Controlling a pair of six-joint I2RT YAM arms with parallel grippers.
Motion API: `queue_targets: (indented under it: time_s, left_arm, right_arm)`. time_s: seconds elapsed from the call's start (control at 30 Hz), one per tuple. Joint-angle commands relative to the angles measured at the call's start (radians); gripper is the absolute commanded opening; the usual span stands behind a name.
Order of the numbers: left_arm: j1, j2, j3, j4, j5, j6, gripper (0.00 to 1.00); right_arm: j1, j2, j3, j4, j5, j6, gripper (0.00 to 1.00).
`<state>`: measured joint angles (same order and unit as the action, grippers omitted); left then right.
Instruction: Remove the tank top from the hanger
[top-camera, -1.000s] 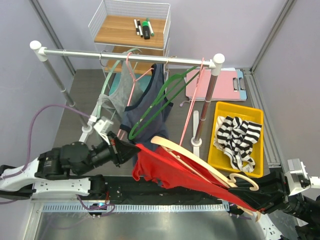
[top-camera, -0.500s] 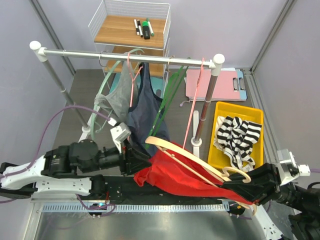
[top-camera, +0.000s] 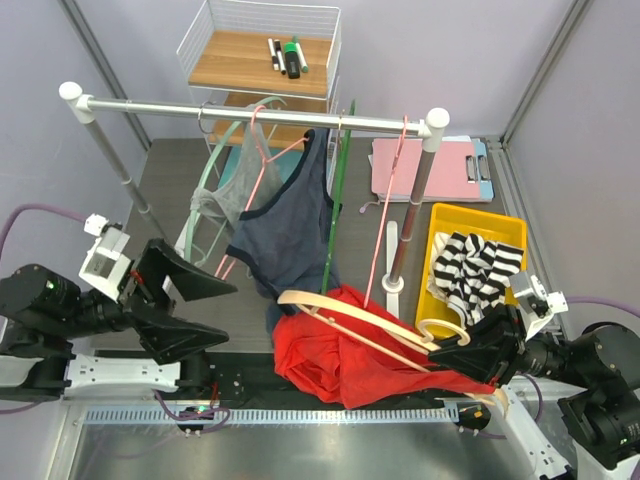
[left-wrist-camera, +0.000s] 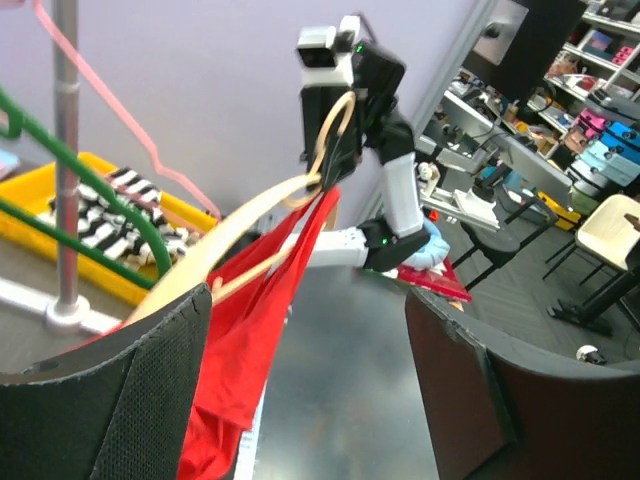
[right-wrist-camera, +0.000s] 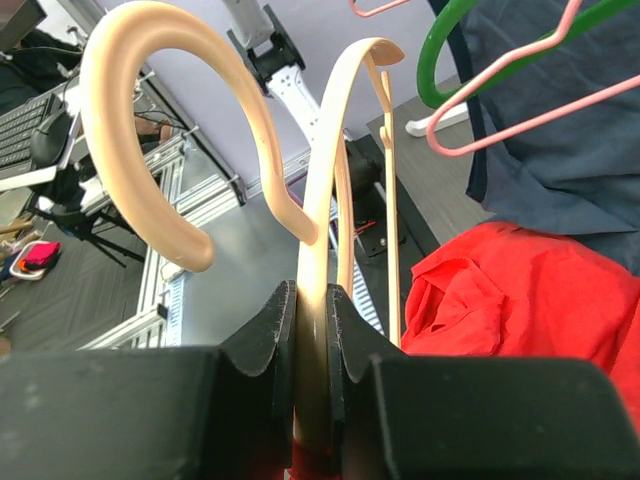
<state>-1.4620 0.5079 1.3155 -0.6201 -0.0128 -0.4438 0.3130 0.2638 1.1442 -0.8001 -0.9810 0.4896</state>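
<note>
Hanger (top-camera: 380, 318), tank top (top-camera: 340, 362) draped on it, slants centre to lower right, hook end clamped in right gripper (top-camera: 470, 350); left gripper (top-camera: 228, 312) gapes wide.

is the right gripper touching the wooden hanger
Touching. The right wrist view shows the hanger clamped inside the shut right gripper, with no gap on either side.

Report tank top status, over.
Right gripper shut on wooden hanger. Left gripper open, off the cloth. Red tank top bunched on hanger. Navy top hangs close behind.
</note>
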Motion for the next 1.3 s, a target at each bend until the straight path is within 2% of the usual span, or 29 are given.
queue_targets:
  time_s: [0.0, 0.2, 0.33, 0.5, 0.6, 0.7, 0.73, 0.9, 1.0, 1.03, 1.1, 1.2, 1.27]
  left_arm:
    - [0.0, 0.205, 0.103, 0.017, 0.073, 0.1, 0.8]
    - [0.0, 0.463, 0.238, -0.029, 0.109, 0.221, 0.84]
    - [0.0, 0.59, 0.313, -0.069, 0.232, 0.261, 0.97]
    - [-0.001, 0.679, 0.317, -0.089, 0.301, 0.269, 0.97]
    - [-0.012, 0.695, 0.3, -0.09, 0.341, 0.267, 0.93]
    - [-0.023, 0.699, 0.28, -0.092, 0.358, 0.264, 0.84]
    - [-0.024, 0.699, 0.275, -0.092, 0.349, 0.26, 0.75]
    - [-0.029, 0.689, 0.249, -0.09, 0.304, 0.229, 0.53]
    - [-0.037, 0.675, 0.238, -0.09, 0.26, 0.206, 0.29]
    - [-0.038, 0.669, 0.234, -0.089, 0.229, 0.202, 0.13]
    - [-0.041, 0.644, 0.216, -0.09, 0.199, 0.191, 0.01]
    - [-0.041, 0.592, 0.186, -0.086, 0.117, 0.165, 0.0]
    - [-0.043, 0.557, 0.154, -0.069, 0.053, 0.14, 0.0]
  right_arm:
    - [0.003, -0.029, -0.008, 0.006, -0.068, -0.003, 0.01]
    - [0.003, -0.064, -0.012, -0.007, -0.117, 0.032, 0.01]
    - [0.003, -0.09, -0.017, -0.016, -0.128, 0.043, 0.01]
    - [0.003, -0.106, -0.026, -0.033, -0.136, 0.04, 0.01]
    - [0.003, -0.107, -0.024, -0.037, -0.137, 0.038, 0.01]
    - [0.003, -0.103, -0.02, -0.037, -0.139, 0.035, 0.01]
    - [0.003, -0.1, -0.018, -0.037, -0.139, 0.032, 0.01]
    - [0.003, -0.083, -0.005, -0.036, -0.131, 0.026, 0.01]
    - [0.003, -0.075, 0.005, -0.037, -0.111, 0.023, 0.01]
    - [0.001, -0.074, 0.006, -0.037, -0.105, 0.02, 0.01]
    - [0.003, -0.071, 0.006, -0.04, -0.087, 0.015, 0.01]
    - [0.003, -0.061, 0.005, -0.048, -0.062, 0.009, 0.02]
    - [0.003, -0.048, 0.014, -0.074, -0.012, -0.017, 0.21]
